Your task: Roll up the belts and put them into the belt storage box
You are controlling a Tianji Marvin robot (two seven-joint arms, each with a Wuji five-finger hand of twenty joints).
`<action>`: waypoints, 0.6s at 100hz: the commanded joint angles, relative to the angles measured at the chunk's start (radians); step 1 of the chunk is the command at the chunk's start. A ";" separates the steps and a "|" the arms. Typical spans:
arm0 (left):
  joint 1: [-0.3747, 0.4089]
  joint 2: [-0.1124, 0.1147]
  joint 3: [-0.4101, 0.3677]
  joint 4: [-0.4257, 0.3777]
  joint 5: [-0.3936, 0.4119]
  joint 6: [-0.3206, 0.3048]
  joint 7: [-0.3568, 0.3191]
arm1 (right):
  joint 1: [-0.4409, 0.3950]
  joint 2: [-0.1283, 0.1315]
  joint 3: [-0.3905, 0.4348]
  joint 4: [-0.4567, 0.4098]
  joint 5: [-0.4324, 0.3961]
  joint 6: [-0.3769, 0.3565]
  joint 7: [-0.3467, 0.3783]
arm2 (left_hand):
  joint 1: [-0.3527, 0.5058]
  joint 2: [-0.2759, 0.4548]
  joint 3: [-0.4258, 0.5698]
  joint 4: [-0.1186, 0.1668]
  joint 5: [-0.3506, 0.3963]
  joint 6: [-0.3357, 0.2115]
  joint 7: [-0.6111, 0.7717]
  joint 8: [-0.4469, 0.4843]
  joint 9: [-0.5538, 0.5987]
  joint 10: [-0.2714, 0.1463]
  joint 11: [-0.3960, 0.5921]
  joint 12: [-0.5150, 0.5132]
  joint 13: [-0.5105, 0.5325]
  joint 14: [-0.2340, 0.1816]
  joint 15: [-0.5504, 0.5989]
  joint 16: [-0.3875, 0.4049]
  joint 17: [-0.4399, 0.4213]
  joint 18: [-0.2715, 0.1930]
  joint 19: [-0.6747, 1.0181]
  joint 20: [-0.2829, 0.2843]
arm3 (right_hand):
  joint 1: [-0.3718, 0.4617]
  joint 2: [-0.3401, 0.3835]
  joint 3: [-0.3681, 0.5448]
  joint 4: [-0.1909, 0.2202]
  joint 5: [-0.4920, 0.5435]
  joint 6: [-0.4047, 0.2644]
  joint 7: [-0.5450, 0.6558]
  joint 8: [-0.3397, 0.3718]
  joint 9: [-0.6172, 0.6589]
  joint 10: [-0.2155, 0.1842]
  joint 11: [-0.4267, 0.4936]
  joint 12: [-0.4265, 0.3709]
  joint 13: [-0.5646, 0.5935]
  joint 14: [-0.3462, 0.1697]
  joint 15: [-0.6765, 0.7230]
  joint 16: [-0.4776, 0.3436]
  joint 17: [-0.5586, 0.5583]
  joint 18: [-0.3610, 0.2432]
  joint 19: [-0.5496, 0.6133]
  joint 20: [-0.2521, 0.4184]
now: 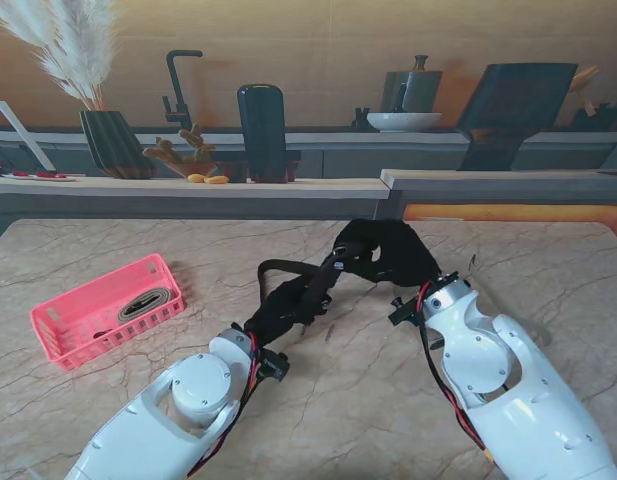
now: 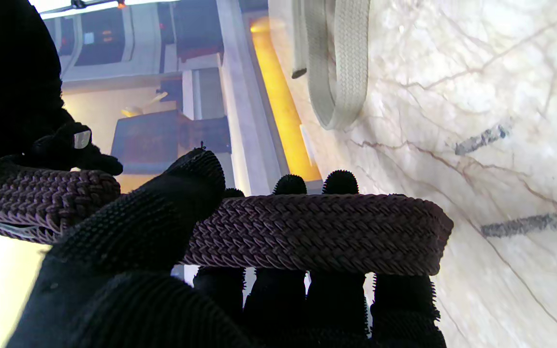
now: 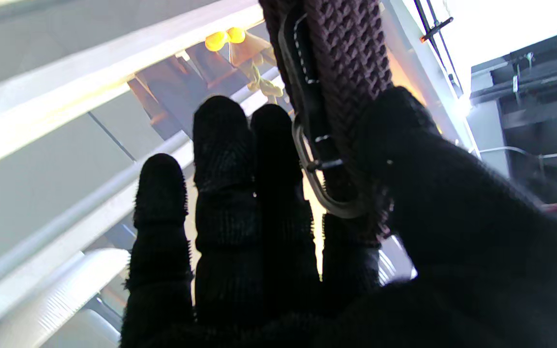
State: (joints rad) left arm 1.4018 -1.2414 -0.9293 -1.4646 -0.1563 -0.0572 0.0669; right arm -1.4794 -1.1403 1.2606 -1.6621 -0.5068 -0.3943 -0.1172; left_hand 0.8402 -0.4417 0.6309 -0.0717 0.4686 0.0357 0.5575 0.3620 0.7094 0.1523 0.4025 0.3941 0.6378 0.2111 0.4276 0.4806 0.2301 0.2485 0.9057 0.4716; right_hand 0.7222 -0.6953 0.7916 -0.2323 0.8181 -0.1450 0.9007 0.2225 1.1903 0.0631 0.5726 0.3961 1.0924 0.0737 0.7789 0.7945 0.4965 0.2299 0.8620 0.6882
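both white forearms rise from the near corners of the stand view and meet over the middle of the marble table [image 1: 508,260], each ending in a black-gloved hand. nearest, the left hand [image 1: 286,305] is closed on a dark braided belt [image 1: 278,268]: its wrist view shows the thumb [image 2: 162,212] pressed on one face of the woven band and the other fingertips [image 2: 339,182] peeking over the far edge, so the strap is pinched flat between them. a little farther from the robot and to its right, the right hand [image 1: 388,252] grips the same belt at the buckle end; in its wrist view the thumb clamps the braid beside the metal buckle [image 3: 324,193], while three fingers [image 3: 220,145] stand straight and close together next to it. between the two hands the belt runs as a short span, and a loop of it arcs out toward the left. well off to the left sits the pink storage box [image 1: 58,330], a slotted basket with a rolled grey belt [image 1: 148,302] lying inside. another pale woven belt [image 2: 339,72] lies on the marble in the left wrist view. farthest away, a counter ledge carries a dark vase of pampas grass [image 1: 113,140] and a black faucet [image 1: 178,90].
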 commanded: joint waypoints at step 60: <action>0.065 0.002 -0.028 -0.082 -0.200 0.040 -0.079 | 0.092 -0.002 -0.088 0.102 -0.255 -0.065 -0.219 | 0.338 0.197 -0.372 0.000 0.184 0.026 0.205 0.106 0.293 0.043 0.086 0.049 0.223 0.086 0.261 0.041 0.107 0.046 0.210 0.073 | 0.021 0.088 0.058 0.006 0.037 -0.162 0.145 0.017 0.024 -0.079 0.026 0.011 0.002 -0.064 -0.022 -0.009 -0.005 -0.040 0.026 -0.039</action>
State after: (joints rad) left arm 1.4431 -1.2265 -0.9590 -1.5236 -0.3556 -0.0280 -0.0307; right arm -1.3960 -1.1329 1.1930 -1.5816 -0.7613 -0.4547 -0.3308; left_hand 1.1377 -0.2733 0.2804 -0.0706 0.6167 0.0785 0.7114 0.4612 0.9666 0.1908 0.4666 0.4587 0.8313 0.2859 0.6590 0.5063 0.3203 0.2742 1.0617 0.5193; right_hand 0.7032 -0.6952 0.7908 -0.2329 0.8178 -0.1612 0.9147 0.2225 1.1905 0.0207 0.5776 0.3979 1.0923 0.0457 0.7756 0.7940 0.4969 0.2170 0.8639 0.6643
